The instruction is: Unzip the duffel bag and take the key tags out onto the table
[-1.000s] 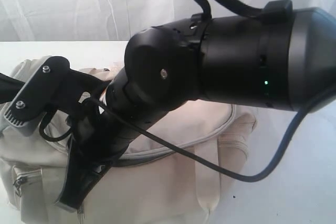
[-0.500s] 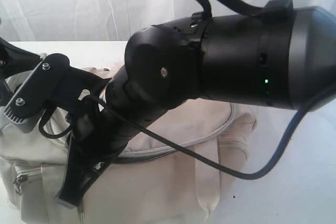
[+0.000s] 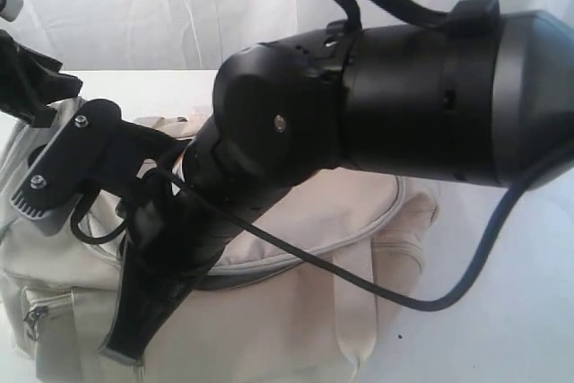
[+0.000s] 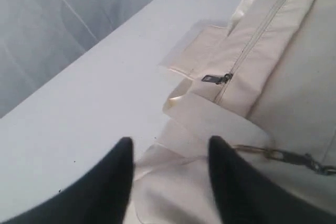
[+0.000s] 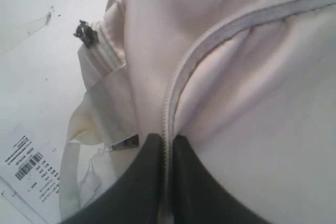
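While right end effector (image 5: 167,141) pinches zipper (image 5: 170,98) on duffel bag (image 5: 252,129), left end effector (image 4: 170,144) hangs open; unzipping step; next: steady pull along seam.

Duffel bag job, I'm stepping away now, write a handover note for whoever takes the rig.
Left gripper: open, over the duffel bag's end, holding nothing.
Right gripper: shut on the main zipper.
Bag sits on the table; key tags not in view.
Done: zipper gripped; the stretch seen looks closed.
Left: unzip, take the tags out onto the table.
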`<control>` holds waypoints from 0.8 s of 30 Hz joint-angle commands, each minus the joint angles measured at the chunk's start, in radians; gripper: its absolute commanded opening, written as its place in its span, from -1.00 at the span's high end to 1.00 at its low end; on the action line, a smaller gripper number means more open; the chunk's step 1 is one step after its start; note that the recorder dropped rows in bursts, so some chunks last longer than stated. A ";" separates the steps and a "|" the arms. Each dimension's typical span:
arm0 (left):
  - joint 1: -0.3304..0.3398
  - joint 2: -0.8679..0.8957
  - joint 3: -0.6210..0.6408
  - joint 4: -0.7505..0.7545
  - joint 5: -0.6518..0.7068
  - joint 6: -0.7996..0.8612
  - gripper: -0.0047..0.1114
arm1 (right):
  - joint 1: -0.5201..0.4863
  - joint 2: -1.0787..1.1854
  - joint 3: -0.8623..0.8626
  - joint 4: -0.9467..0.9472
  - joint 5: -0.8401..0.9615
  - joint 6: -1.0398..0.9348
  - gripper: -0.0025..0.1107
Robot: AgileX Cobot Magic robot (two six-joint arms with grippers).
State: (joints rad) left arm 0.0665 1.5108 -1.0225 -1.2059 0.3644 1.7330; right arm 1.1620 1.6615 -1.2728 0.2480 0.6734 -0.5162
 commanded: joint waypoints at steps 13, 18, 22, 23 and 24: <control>0.002 -0.413 -0.002 0.260 0.463 -0.556 0.84 | 0.003 -0.103 0.002 -0.007 0.087 0.039 -0.26; 0.002 -0.440 0.016 0.285 0.686 -0.619 0.92 | 0.003 -0.230 -0.007 -0.176 0.171 0.039 -0.31; 0.002 -0.440 0.137 0.255 0.588 -0.599 0.92 | 0.003 -0.205 0.003 -0.239 0.175 0.039 -0.31; 0.002 -0.440 0.150 0.244 0.571 -0.604 0.92 | 0.003 -0.193 0.007 -0.269 0.175 0.039 -0.31; 0.002 -0.440 0.161 0.226 0.556 -0.609 0.92 | 0.003 -0.178 0.007 -0.295 0.182 0.039 -0.31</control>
State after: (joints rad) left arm 0.0681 1.0774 -0.8985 -0.9203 0.9542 1.1343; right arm 1.1641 1.4543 -1.2731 0.0193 0.8417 -0.4817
